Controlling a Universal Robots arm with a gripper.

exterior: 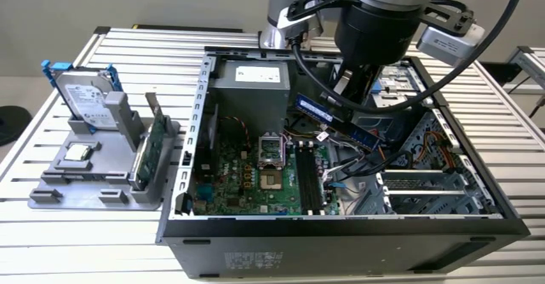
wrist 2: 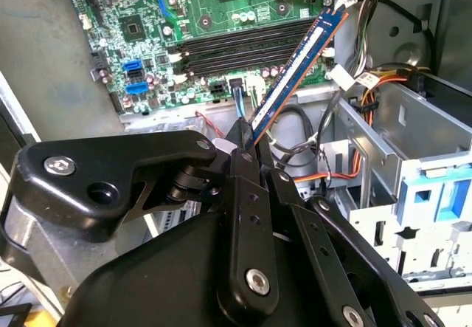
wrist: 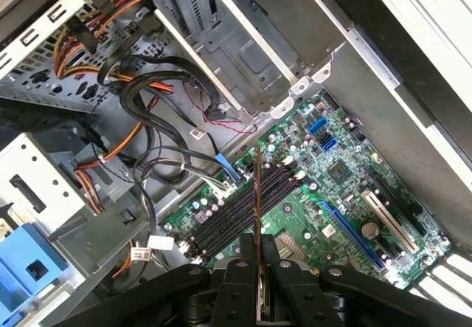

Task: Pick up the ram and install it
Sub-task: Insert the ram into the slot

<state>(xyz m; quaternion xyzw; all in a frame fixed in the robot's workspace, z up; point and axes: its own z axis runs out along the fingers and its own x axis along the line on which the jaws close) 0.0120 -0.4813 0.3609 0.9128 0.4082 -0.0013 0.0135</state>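
Ext view: arm [exterior: 374,16] is over the open pc case [exterior: 203,124]. It holds the ram [exterior: 317,110] in the air, tilted, above the mobo [exterior: 247,185] and clear of the dimm slots [exterior: 308,182]. Hdd [exterior: 85,99] and expansion card [exterior: 150,145] stand in the grey holder [exterior: 47,198] on the ext view's left, well apart from the case. 2nd wrist view: gripper [wrist 2: 247,139] has its fingers [wrist 2: 243,166] clamped on the middle of the ram. The blue board sticks out slanted toward the slots w/ its far end free. How much of it sits inside the grip is hidden. Slots look empty. 1st wrist view: the stick shows edge-on as a thin line running out from the closed gripper over the slots, at a clear angle to them. Can't tell the gap from here. Handling, my read: light, thin, stiff lengthwise, but it'll crack if levered. Contacts + chips are scratch/esd sensitive. Smooth pcb faces can slip in a narrow pinch, and a mid-length grip leaves both ends sticking out, so a side bump could twist it. Best hold imo is on the flat faces, off the contact edge.
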